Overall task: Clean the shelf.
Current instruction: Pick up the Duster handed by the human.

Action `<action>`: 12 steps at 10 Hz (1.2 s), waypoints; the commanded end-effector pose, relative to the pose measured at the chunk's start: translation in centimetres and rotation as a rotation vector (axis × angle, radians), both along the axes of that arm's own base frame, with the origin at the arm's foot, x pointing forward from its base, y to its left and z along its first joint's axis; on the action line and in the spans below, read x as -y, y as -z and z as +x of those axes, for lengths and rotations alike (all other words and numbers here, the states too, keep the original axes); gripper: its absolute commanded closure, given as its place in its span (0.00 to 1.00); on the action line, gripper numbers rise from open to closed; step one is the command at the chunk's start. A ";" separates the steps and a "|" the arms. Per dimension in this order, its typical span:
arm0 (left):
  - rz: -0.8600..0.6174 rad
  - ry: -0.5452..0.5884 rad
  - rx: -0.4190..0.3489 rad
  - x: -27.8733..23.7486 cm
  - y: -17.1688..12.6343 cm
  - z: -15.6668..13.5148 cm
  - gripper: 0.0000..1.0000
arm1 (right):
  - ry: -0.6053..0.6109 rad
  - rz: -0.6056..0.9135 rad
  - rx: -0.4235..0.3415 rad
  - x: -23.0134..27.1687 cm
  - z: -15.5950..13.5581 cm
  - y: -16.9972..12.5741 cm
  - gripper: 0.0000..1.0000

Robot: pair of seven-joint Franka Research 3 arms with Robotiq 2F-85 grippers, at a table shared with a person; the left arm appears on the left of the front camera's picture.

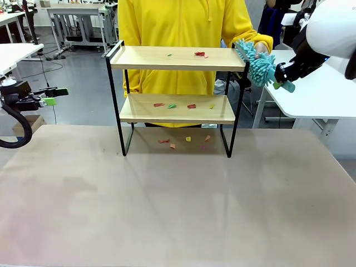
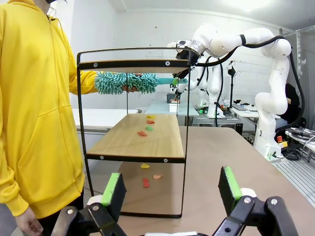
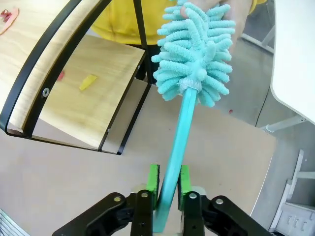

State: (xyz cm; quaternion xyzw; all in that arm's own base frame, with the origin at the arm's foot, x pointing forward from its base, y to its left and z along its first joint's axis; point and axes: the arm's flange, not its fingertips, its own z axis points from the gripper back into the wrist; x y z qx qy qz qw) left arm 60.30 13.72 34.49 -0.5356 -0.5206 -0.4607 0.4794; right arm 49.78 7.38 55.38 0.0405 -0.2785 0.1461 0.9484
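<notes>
Beside the wooden shelf [image 1: 150, 57], shaggy teal duster [image 1: 257, 62]

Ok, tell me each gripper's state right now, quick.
Left gripper: open, holding nothing.
Right gripper: closed on the teal duster by its handle.
Person's hand: on the duster's fluffy head.

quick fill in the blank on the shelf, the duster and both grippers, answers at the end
1. The right gripper is shut on the duster by its thin ____.
2. The left gripper has its jaws ____, with nothing between them.
3. The shelf has ____ wooden boards, each with coloured scraps on it.
4. A person's hand holds the duster's fluffy ____.
Missing words: handle; open; two; head.
</notes>
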 end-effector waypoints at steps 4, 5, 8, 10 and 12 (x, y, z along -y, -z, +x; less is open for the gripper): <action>0.002 -0.001 0.014 0.1 -0.3 -0.1 0.00 | 0.082 -0.022 0.019 -0.4 -0.3 0.0 1.00; 0.002 -0.001 0.014 0.1 -0.3 -0.1 0.00 | 0.108 -0.014 0.034 -0.1 -0.3 -0.2 1.00; 0.002 -0.001 0.014 0.1 -0.3 -0.1 0.00 | 0.044 0.000 0.008 0.1 0.0 -0.1 1.00; 0.002 -0.001 0.014 0.1 -0.3 -0.1 0.00 | 0.044 0.000 0.008 0.1 0.0 -0.1 1.00; 0.002 -0.001 0.014 0.1 -0.3 -0.1 0.00 | 0.044 0.000 0.008 0.1 0.0 -0.1 1.00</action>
